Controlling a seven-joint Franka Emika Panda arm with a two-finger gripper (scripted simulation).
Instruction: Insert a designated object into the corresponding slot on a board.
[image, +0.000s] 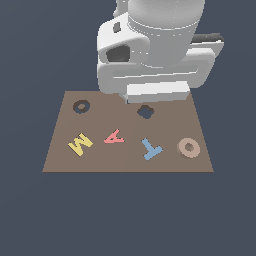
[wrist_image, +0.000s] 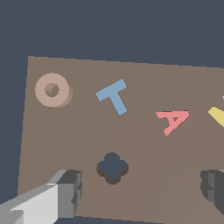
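Sitting loose near the board's (image: 65, 107) front corner on the exterior view's right, the tan O ring (image: 188, 147) waits untouched. Its slot (image: 81, 106) is by the opposite back corner. Gripper (wrist_image: 131, 192) hangs released; I'd centre over the ring before descending.

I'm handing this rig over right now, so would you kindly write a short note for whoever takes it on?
Gripper: open, holding nothing, hanging above the board near the lobed hole.
Tan O ring: lying flat on the board by its edge on the exterior view's right, next to the blue T.
Ring-shaped slot: empty, at the far corner on the exterior view's left.
Done: nothing yet; the ring is ungrasped.
Left: move to the ring, grasp it, carry it across to the slot, seat it.
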